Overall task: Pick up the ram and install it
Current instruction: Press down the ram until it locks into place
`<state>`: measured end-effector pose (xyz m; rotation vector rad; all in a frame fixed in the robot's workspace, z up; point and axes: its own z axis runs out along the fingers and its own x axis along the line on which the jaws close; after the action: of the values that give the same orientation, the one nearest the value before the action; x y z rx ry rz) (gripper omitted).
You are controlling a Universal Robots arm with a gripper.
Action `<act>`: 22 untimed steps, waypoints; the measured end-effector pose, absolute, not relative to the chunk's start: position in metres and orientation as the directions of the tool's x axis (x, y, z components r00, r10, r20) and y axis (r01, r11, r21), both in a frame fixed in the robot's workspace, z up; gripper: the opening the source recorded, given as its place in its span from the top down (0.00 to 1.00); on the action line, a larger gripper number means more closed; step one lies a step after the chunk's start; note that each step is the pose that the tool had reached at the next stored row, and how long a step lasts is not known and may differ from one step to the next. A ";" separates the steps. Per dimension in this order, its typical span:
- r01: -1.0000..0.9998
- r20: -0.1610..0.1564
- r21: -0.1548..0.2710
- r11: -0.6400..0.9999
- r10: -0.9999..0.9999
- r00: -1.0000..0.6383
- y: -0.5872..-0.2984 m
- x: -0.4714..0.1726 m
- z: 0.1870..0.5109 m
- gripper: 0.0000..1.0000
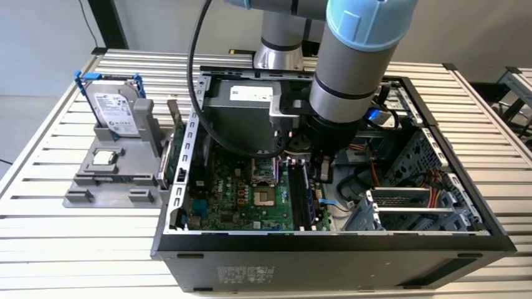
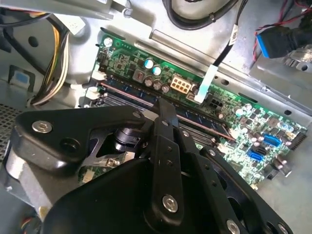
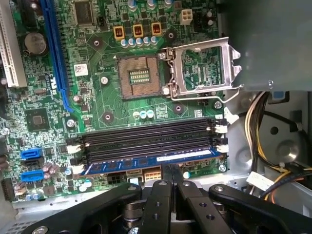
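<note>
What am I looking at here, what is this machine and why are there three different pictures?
It is a single robot arm reaching down into an open computer case that lies on a slatted metal table. The exterior view comes from a camera off the arm; both wrist views come from cameras riding on the arm, looking past its black tool. In the first wrist view, the tool's fingers are closed together just above the ram, a blue-green stick already sitting in the outermost memory slot of the green motherboard. The empty CPU socket has its cover swung open. Beside the case, a grey stand holds a hard drive upright and a CPU chip.
</note>
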<state>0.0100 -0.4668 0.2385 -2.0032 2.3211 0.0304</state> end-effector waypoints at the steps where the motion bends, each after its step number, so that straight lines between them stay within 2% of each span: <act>1: -0.989 -0.070 -0.033 0.147 -0.987 -0.144 -0.467 0.010 0.237 1.00; 13: -0.989 -0.067 -0.033 0.146 -0.987 -0.144 -0.467 0.010 0.216 1.00; 22: -0.989 -0.070 -0.033 0.147 -0.987 -0.145 -0.467 0.010 0.252 1.00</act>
<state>0.0096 -0.4668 0.2518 -2.0038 2.3217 0.0317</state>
